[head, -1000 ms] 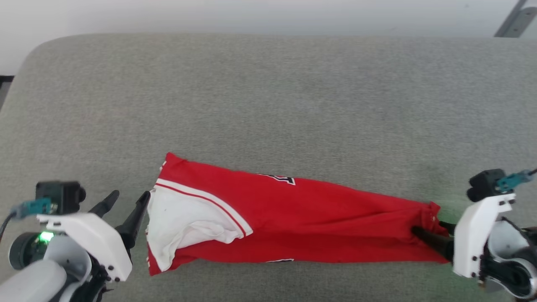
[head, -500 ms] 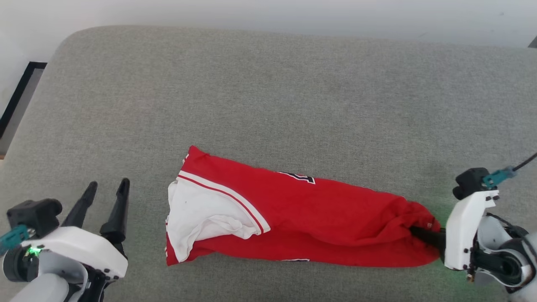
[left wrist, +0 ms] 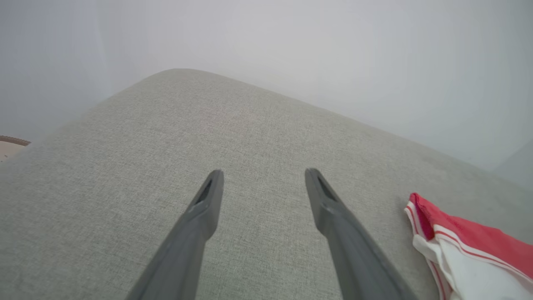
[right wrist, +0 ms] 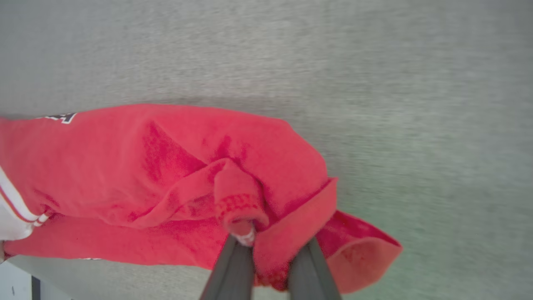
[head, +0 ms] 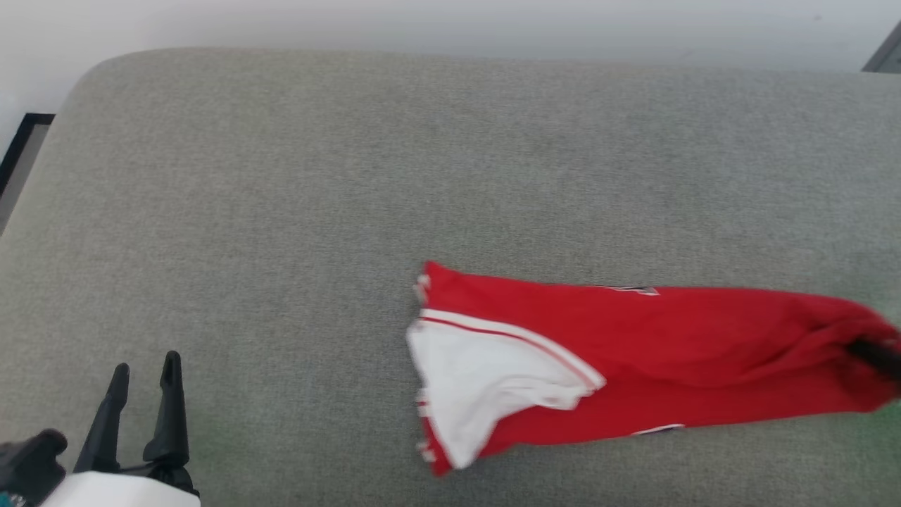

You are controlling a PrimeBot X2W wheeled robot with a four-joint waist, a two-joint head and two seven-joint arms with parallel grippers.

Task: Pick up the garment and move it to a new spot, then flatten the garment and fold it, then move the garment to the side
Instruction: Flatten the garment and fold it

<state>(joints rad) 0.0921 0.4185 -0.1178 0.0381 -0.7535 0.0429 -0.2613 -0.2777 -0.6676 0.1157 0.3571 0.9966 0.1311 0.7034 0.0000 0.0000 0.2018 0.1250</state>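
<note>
Red garment lies bunched lengthwise on gray cushion, approx 4 o'clock in head view. White sleeve end points to 9, red hem end to 3. R gripper is clenched on the hem end, w/ red fabric pinched btw its fingers and a fold bulging over the tips. L gripper sits at 8 o'clock, fingers spread wide w/ nothing btw them, well apart from garment. Its tips don't touch cushion.

soft cloth garment on matt coarse-woven cushion.
</note>
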